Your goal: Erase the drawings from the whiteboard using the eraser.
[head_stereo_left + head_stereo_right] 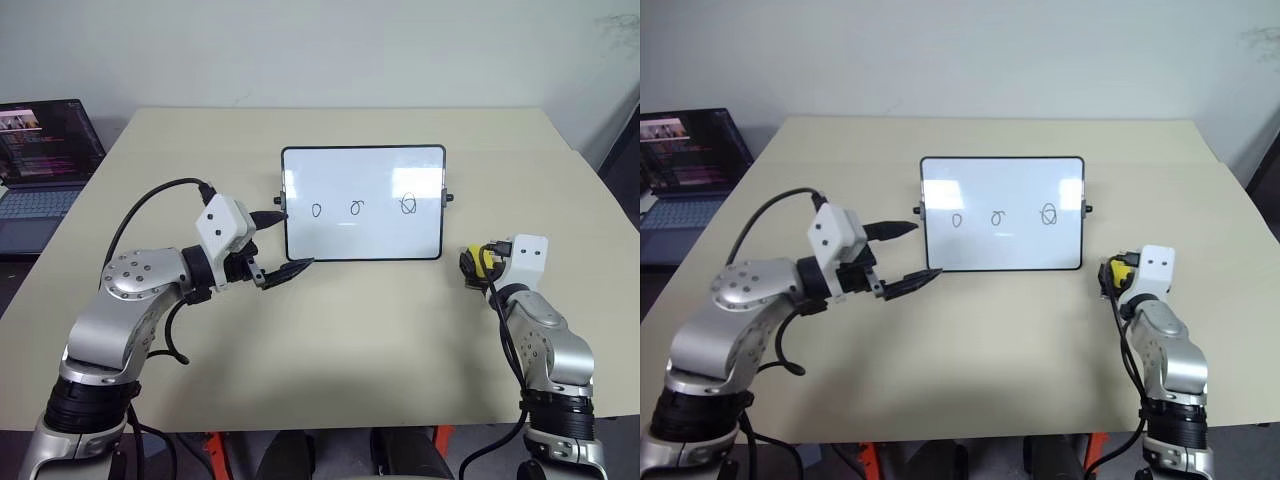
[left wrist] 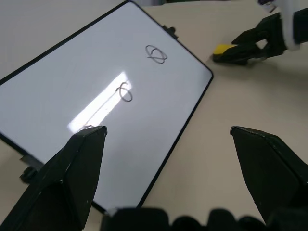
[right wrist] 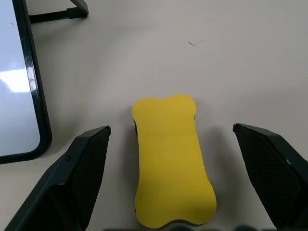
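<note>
From the head views, the whiteboard (image 1: 362, 203) stands propped up near the middle of the tan table (image 1: 330, 350), and the drawings (image 1: 361, 208), three little black loops, sit in a row across it. A laptop (image 1: 42, 165) sits open off the table's left side. The right wrist view shows something the head views make hard to see: the eraser (image 3: 171, 156), yellow with a dark bottom, lies flat on the table right between the two fingers of the right gripper (image 3: 183, 183). That claw is wide open. Its fingers stand on each side of the eraser with bare table in the gaps, so it is not holding it. The eraser lies just beside the board's right bottom corner. The left wrist view shows two of the loops up close and the shiny glare on the board. The left gripper (image 1: 276, 245) is wide open too and holds nothing. The left arm is bent and reaches in toward the board's left edge, with one fingertip near the small black knob (image 1: 278, 199) there. The right arm reaches straight ahead, low over the table.
</note>
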Motion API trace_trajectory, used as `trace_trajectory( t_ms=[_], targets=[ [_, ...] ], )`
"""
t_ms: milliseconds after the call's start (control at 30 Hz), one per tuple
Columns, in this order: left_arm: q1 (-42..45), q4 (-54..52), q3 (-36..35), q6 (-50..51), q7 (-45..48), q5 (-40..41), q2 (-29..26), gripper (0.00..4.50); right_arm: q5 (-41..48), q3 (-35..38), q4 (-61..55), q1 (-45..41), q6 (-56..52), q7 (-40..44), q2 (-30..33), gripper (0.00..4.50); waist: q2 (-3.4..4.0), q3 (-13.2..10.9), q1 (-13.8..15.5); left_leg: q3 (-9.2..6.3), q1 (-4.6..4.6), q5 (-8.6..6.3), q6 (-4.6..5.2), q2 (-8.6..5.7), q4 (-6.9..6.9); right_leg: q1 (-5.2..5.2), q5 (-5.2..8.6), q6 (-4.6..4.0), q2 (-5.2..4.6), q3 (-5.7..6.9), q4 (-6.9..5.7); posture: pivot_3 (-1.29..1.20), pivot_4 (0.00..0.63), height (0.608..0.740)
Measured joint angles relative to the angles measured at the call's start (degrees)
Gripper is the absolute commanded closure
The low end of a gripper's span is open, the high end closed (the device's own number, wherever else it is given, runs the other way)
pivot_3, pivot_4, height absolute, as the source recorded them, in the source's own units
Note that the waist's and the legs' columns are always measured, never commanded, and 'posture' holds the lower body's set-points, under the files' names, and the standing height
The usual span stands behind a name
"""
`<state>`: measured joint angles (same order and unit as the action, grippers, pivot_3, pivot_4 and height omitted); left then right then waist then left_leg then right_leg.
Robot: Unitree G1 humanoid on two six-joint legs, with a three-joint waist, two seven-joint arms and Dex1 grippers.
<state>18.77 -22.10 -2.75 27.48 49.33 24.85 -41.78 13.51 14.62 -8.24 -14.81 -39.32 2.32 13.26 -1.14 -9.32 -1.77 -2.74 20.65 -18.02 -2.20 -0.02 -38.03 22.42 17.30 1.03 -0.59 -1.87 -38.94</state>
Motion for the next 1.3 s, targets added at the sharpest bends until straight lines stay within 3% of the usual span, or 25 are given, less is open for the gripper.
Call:
trace_trajectory(
  t_ms=[267, 867, 967, 1200, 1300],
  targets=[
    [-0.1, -0.3, -2.2, 2.1, 2.6, 4.1, -1.8, 0.00, 0.0, -0.1, 0.8, -0.3, 0.0, 0.0, 0.0, 0.04, 0.00, 0.0, 0.0, 0.00, 0.00, 0.00, 0.00, 0.00, 0.00, 0.00, 0.00, 0.00, 0.00, 0.00, 0.00, 0.00, 0.150, 0.740],
    [0.0, -0.3, -2.3, 2.3, 2.6, 4.4, -1.8, 0.00, 0.0, -0.1, 1.4, -1.6, 0.0, 0.0, -0.6, 0.04, 0.00, 0.0, 0.0, 0.00, 0.00, 0.00, 0.00, 0.00, 0.00, 0.00, 0.00, 0.00, 0.00, -0.01, 0.00, 0.00, 0.150, 0.740],
    [0.0, -0.3, -2.3, 2.3, 2.6, 4.4, -1.9, 0.00, 0.0, -0.2, 1.9, -1.6, 0.0, 0.0, -0.9, 0.63, 0.01, 0.0, 0.0, 0.00, 0.00, 0.00, 0.00, -0.01, 0.00, 0.01, 0.00, 0.00, 0.00, -0.01, -0.01, 0.00, 0.150, 0.740],
    [0.1, -0.3, -2.3, 2.3, 2.7, 4.3, -1.9, 0.00, 0.0, -0.2, 1.9, -1.6, 0.0, 0.0, -0.9, 3.13, 0.01, 0.0, 0.0, 0.00, 0.00, 0.00, 0.00, -0.01, 0.00, 0.01, 0.00, 0.00, 0.00, -0.01, -0.01, 0.00, 0.150, 0.740],
    [0.3, -0.3, -2.3, 2.3, 2.7, 4.3, -1.9, 0.00, 0.0, -0.2, 1.9, -1.6, 0.0, 0.0, -0.9, 3.27, 0.00, 0.0, 0.0, 0.00, 0.00, 0.00, 0.00, -0.01, -0.01, 0.01, 0.00, 0.00, 0.00, -0.01, -0.01, 0.00, 0.150, 0.740]
  ],
)
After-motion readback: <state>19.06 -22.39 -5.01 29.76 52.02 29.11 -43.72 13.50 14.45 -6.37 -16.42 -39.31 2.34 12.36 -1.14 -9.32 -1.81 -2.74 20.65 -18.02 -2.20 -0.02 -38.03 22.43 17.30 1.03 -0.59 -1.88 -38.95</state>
